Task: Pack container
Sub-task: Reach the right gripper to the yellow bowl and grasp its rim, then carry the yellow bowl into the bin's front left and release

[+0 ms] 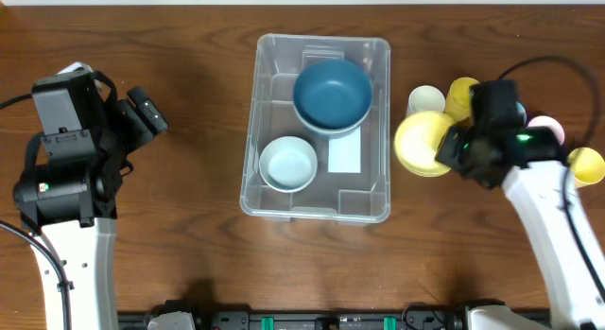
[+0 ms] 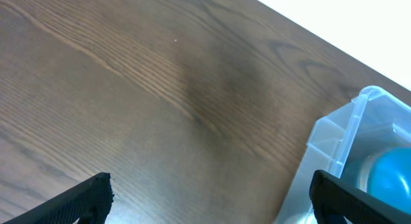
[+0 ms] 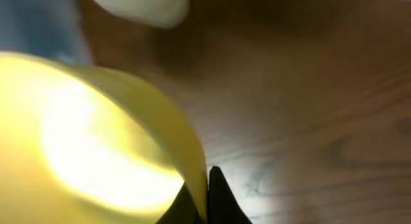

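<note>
The container [image 1: 253, 131] is a big see-through box. It sits in the middle of the brown table [image 1: 170, 226], with its long sides running away from the robot. Inside it, at the far end, is a big dark blue bowl [image 1: 332, 95]. Nearer the robot, on the left side of the box, is a small light blue bowl [image 1: 288, 164]. A white label [image 1: 345, 155] shows on the bottom of the box, just beside the small bowl and partly under the big one.

Just to the right of the container is a yellow bowl [image 1: 423, 144], very close to the box wall. The right gripper [image 1: 452, 152] is at the right edge of this bowl, so it is near the container but outside it. In the right wrist view its two black fingers [image 3: 221, 201] are pinched together on the thin rim of the yellow bowl [image 3: 96, 153] (one finger inside, one outside). The bowl is lifted off the table.

Behind the yellow bowl stand a cream cup [image 1: 426, 100] and a yellow cup [image 1: 462, 94]. Farther right are a pink cup [image 1: 546, 130] and another yellow cup [image 1: 586, 165], partly hidden by the arm.

The left gripper [image 1: 151, 111] is well apart from the container, over on the left side of the table. Its fingers [image 2: 77, 201] are spread wide with nothing between them. Its camera sees one corner of the container [image 2: 359, 121], with the dark blue bowl [image 2: 392, 176] showing through.
</note>
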You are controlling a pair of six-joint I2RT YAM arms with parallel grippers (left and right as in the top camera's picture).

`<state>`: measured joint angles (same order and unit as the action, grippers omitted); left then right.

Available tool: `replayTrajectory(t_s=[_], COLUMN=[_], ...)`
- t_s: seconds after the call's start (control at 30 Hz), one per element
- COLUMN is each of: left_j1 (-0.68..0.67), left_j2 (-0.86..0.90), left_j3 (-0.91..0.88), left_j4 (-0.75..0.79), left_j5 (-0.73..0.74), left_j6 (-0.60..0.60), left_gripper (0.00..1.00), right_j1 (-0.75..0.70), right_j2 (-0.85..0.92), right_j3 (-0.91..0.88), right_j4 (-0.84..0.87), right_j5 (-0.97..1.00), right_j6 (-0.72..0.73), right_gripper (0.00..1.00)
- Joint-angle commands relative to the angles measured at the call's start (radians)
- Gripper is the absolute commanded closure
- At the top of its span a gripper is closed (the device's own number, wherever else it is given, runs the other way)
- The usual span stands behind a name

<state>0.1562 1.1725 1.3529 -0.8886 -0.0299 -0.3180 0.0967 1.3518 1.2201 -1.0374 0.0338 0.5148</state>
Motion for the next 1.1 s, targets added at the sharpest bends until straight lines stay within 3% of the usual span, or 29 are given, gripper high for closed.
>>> replayTrajectory(t_s=[0.0, 0.33, 0.63, 0.87, 1.0, 1.03, 1.07], left_j1=[0.005, 0.005, 0.005, 0.005, 0.005, 0.005, 0.005], left_j2=[-0.003, -0.003, -0.003, -0.003, -0.003, -0.003, -0.003], left_j3=[0.017, 0.017, 0.017, 0.017, 0.017, 0.017, 0.017], left_j4=[-0.001, -0.001, -0.001, -0.001, -0.001, -0.001, -0.001], left_j5=[-0.008, -0.008, -0.008, -0.008, -0.008, -0.008, -0.008], left_j6=[-0.002, -0.002, -0.002, -0.002, -0.002, -0.002, -0.002], left_gripper=[0.02, 0.02, 0.02, 0.02, 0.02, 0.02, 0.02], right_j1=[0.025, 0.202, 0.460, 0.518, 0.541, 0.542, 0.542], right_j2=[-0.037, 0.009, 0.302, 0.525, 0.549, 0.541, 0.532], right_j3=[0.145, 0.224, 0.224, 0.224, 0.224, 0.225, 0.226], right_j4=[-0.047, -0.006, 0.186, 0.315, 0.339, 0.338, 0.338], right_j5=[0.045, -0.119, -0.136, -0.262, -0.273, -0.270, -0.270], right_j6=[-0.069, -0.113, -0.138, -0.169, -0.204, -0.210, -0.210], right_gripper=[0.99, 0.99, 0.99, 0.99, 0.99, 0.98, 0.87])
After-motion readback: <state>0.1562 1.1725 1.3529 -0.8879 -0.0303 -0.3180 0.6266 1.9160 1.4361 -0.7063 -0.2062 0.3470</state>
